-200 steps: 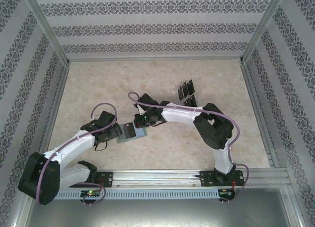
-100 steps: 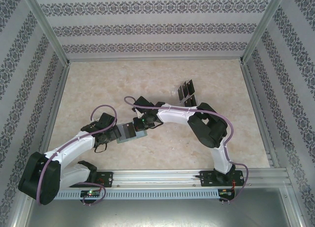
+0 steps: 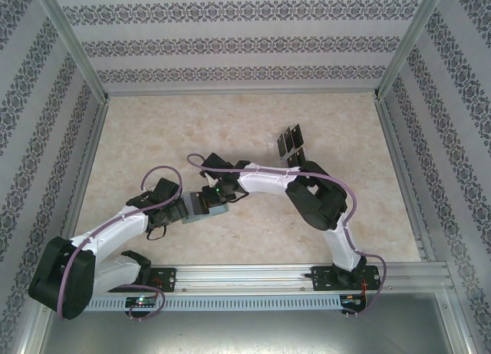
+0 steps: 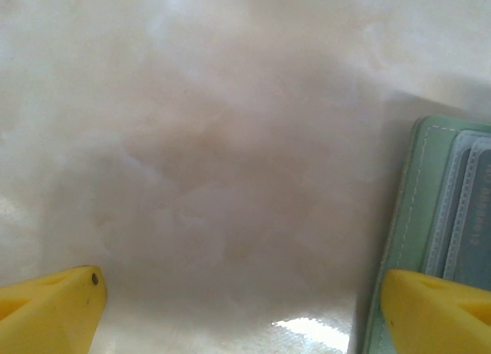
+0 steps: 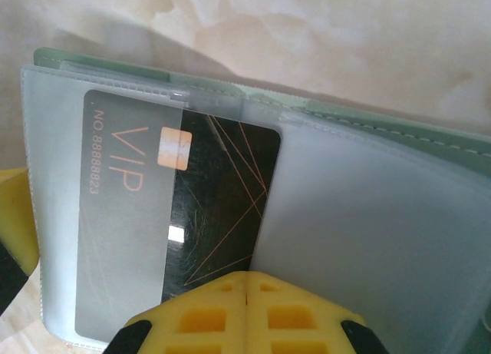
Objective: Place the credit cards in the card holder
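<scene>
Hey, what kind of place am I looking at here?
Probably a robot test cell, not a home or shop: a marble-look tabletop boxed in by aluminium frame posts and patterned wallpaper panels, with the left arm and right arm bolted to a metal rail at its near edge.

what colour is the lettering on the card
Orange on the black card, clearest in the right wrist view.

Sage-green card holder (image 4: 414,208) lies open and flat. Black VIP card (image 5: 176,223) is partway in its clear sleeve. Other black cards (image 3: 290,143) stand upright, close together, far-R of holder.
</scene>
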